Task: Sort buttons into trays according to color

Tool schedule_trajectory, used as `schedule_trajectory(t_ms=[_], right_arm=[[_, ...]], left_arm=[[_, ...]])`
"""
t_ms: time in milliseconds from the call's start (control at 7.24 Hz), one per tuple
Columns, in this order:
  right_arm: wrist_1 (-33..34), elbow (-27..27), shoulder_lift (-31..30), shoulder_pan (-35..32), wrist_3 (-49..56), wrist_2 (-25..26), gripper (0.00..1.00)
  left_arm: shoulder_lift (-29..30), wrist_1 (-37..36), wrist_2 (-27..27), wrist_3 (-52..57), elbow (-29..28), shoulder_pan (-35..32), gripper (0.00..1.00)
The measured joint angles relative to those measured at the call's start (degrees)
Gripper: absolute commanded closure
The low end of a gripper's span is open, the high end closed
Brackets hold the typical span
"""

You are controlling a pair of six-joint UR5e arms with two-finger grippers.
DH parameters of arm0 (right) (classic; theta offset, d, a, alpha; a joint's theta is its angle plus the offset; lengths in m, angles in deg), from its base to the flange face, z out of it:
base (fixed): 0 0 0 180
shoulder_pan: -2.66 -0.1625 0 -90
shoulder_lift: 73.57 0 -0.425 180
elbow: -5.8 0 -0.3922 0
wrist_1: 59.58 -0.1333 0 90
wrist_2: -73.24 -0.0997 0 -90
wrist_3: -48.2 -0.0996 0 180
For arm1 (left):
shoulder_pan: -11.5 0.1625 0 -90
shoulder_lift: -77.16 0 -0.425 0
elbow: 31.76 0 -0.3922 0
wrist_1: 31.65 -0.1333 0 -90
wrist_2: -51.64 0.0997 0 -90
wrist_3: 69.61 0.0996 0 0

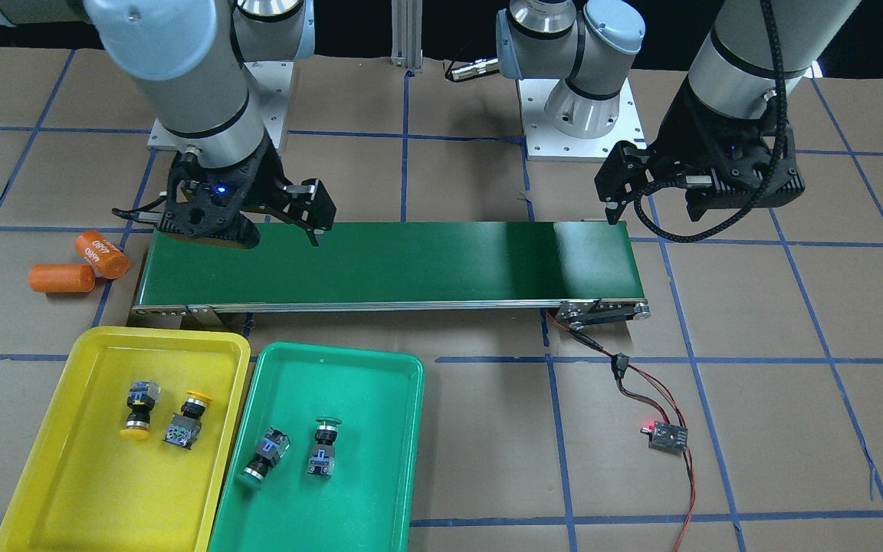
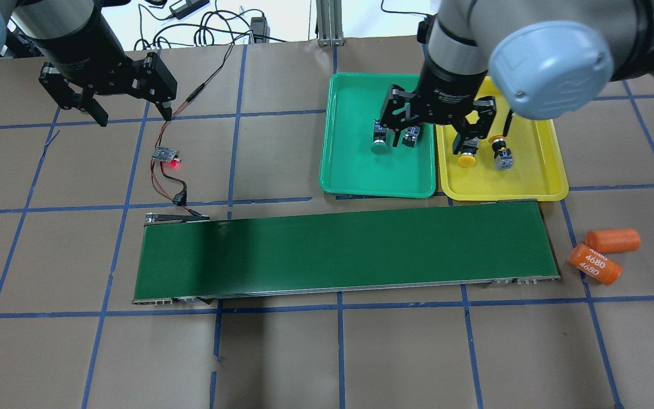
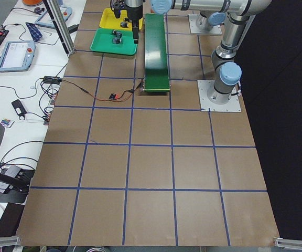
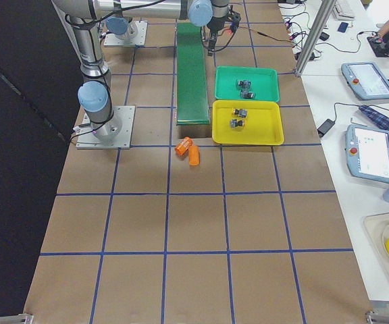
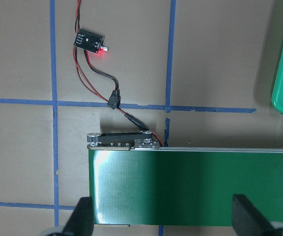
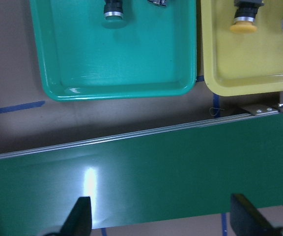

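Two yellow-capped buttons lie on their sides in the yellow tray. Two green-capped buttons lie in the green tray. My right gripper is open and empty, held high over the conveyor end nearest the trays; its wrist view shows parts of two green buttons and two yellow buttons at the top edge. My left gripper is open and empty above the belt's other end. In the overhead view the right gripper partly covers the buttons.
A long dark-green conveyor belt runs across the middle. Two orange cylinders marked 4680 lie beside its end near the right arm. A small controller board with a red light and its wires lie near the other end.
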Motion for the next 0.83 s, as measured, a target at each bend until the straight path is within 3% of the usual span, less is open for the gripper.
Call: schedule_trajectory(t_ms=[414, 829], right_arm=[[-2.1, -3.1, -3.3, 5.4, 4.4, 4.1, 0.0], [-3.3, -4.3, -5.3, 8.9, 6.8, 4.4, 0.0]], left_arm=[[-0.7, -0.2, 0.4, 0.0, -0.1, -0.1, 0.0], [-0.9, -0.2, 0.5, 0.1, 0.0, -0.2, 0.0]])
